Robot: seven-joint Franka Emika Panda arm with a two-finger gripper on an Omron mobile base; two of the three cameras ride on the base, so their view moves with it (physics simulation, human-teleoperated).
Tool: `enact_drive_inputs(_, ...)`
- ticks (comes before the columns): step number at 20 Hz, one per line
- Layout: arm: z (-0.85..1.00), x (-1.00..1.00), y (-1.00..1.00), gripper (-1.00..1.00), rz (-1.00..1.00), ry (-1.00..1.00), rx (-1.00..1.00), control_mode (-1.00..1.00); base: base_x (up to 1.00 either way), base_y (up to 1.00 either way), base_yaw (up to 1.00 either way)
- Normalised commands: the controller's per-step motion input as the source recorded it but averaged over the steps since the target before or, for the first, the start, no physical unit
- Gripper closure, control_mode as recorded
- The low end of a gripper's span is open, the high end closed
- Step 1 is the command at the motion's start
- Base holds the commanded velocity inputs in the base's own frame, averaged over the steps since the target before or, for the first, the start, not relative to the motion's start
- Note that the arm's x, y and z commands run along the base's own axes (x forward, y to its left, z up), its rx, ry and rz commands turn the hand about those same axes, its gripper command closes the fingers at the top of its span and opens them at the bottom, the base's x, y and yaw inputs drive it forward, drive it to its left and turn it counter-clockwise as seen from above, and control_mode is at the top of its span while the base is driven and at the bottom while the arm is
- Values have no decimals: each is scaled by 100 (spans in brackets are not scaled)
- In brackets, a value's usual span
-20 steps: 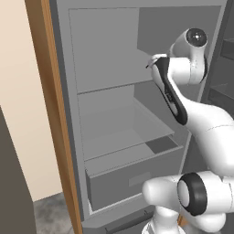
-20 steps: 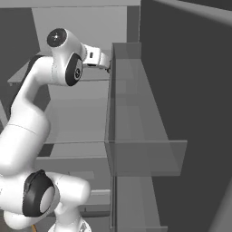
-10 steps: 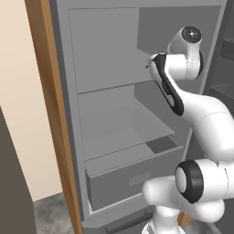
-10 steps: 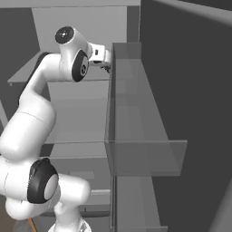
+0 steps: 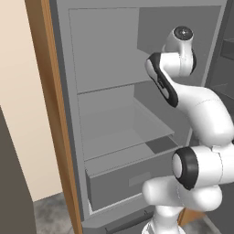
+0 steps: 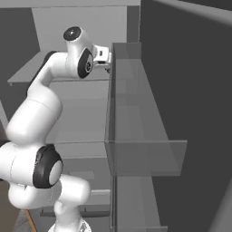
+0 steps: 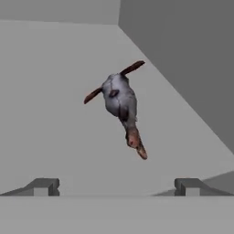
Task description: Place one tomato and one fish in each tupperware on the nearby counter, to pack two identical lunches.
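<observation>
While the white arm is reaching into the open grey fridge, its two-finger gripper is standing fully released, grasping nothing; a grey-silver fish with reddish-brown fins and tail is lying ahead of the fingertips on a pale grey shelf.
</observation>
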Motion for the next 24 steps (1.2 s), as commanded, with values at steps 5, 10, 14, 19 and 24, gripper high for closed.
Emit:
enact_drive_inputs(5, -7, 36, -4, -100, 0, 6, 0, -100, 0, 0, 0)
enact_drive_inputs(10, -21, 46, -3, -100, 0, 0, 0, -100, 0, 0, 0)
enact_drive_inputs(14, -24, 49, -10, -100, 0, 0, 0, -100, 0, 0, 0)
enact_drive_inputs(19, -20, 52, -7, -100, 0, 0, 0, -100, 0, 0, 0)
enact_drive_inputs(24, -16, 53, -8, -100, 0, 0, 0, -100, 0, 0, 0)
